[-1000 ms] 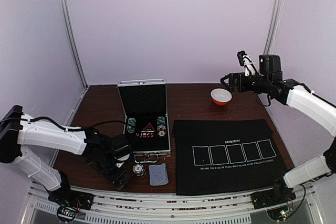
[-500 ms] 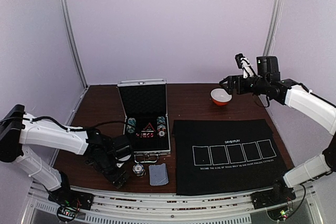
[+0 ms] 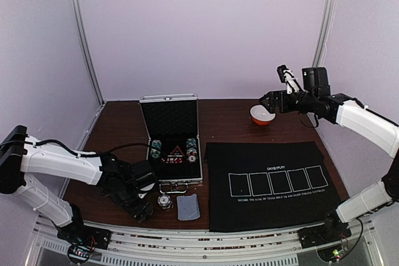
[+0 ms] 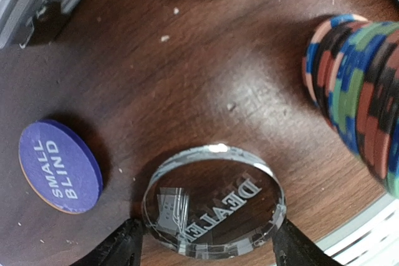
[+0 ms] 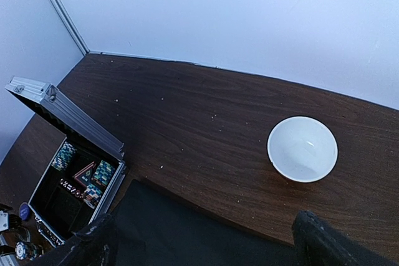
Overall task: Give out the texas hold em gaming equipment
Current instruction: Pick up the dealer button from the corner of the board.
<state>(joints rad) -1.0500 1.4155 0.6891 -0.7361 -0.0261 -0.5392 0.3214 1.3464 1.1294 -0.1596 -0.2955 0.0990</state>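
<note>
Right arm has drifted a little left and lower toward the bowl; left arm has barely shifted, but its jaws have come in.

Left gripper sits low at the near-left table edge. Its fingers flank the clear DEALER disc, which lies flat on the wood. The tips are at the rim on both sides, but whether they pinch yet can't be told. Likely a pick-up, so the disc can go to a player spot.

SMALL BLIND disc lies flat just left of it, apart and untouched. Chip stack stands to the right, apart from the disc. Cards lie face down just beside the chips and near the mat, probably staged for dealing.

Right gripper hangs high with jaws spread wide and nothing between them, probably waiting its turn. Case stands open with more chips inside.

Hard to see: the chip stack is cut off by the wrist view's right edge, and both left fingers are cropped at the bottom. In the top view the arm hides both discs. The case contents are too small to sort, and no other discs are visible.
</note>
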